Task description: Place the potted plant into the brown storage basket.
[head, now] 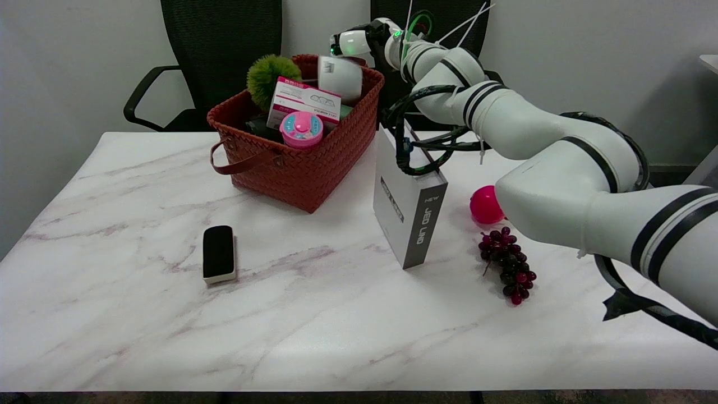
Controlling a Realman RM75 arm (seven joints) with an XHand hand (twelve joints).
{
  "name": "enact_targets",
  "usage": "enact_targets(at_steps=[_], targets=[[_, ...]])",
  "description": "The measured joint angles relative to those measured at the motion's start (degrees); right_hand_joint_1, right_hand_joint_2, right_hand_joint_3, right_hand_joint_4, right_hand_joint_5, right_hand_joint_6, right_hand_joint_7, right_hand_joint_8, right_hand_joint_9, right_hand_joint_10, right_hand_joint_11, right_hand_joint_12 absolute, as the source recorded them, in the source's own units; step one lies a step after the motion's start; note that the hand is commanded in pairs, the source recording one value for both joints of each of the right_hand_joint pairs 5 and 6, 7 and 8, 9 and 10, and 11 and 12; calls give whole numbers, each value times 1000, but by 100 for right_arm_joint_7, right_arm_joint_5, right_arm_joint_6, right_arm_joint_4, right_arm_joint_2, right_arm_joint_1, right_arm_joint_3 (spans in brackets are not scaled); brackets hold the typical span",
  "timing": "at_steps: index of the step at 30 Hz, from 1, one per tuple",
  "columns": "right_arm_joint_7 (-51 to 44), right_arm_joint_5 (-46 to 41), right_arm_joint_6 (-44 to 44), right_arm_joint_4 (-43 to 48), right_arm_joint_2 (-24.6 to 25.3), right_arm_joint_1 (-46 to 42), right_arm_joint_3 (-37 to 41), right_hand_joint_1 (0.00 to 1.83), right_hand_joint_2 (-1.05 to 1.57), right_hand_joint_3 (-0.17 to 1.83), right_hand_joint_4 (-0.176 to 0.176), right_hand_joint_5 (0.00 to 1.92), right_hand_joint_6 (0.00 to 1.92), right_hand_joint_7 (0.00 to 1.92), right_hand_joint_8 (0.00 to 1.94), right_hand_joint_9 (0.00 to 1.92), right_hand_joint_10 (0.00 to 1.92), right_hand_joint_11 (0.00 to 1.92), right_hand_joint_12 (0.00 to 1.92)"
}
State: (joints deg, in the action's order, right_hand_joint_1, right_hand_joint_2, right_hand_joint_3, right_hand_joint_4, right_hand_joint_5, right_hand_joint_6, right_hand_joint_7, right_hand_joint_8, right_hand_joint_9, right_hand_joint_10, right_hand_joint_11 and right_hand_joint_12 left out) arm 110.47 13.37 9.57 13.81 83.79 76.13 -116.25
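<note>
Your right hand was up at the far rim of the brown storage basket, reaching in from the right over the back corner. Just below and a little left of it, the potted plant lay tipped on its side across the basket's contents: the white pot pointed toward your hand, and the round green tuft stuck out to the left, over the far left part of the basket. The pot sat very close under the hand, but the picture was blurred there, and I could not tell whether your fingers touched the pot or were apart from it, nor whether they were spread or closed.

Inside the basket, in front of the plant, a white and pink box leaned up against it, and a pink round container rested near the front wall.

On the marble table, a tall white and grey box stood just right of the basket, under your forearm. A pink ball lay right of that box, with a bunch of dark grapes in front of it. A black eraser-like block lay well apart, toward the near left.
</note>
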Motion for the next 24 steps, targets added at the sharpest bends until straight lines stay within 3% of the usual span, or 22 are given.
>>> enact_targets(at_steps=[18, 24], targets=[[-27, -1, -188, 133, -89, -79, 132, 1144, 266, 931, 0, 282, 282, 137, 137, 3, 3, 0, 0], [-48, 0, -218, 519, -231, -181, 192, 1153, 388, 835, 0, 449, 449, 328, 328, 284, 284, 47, 47]])
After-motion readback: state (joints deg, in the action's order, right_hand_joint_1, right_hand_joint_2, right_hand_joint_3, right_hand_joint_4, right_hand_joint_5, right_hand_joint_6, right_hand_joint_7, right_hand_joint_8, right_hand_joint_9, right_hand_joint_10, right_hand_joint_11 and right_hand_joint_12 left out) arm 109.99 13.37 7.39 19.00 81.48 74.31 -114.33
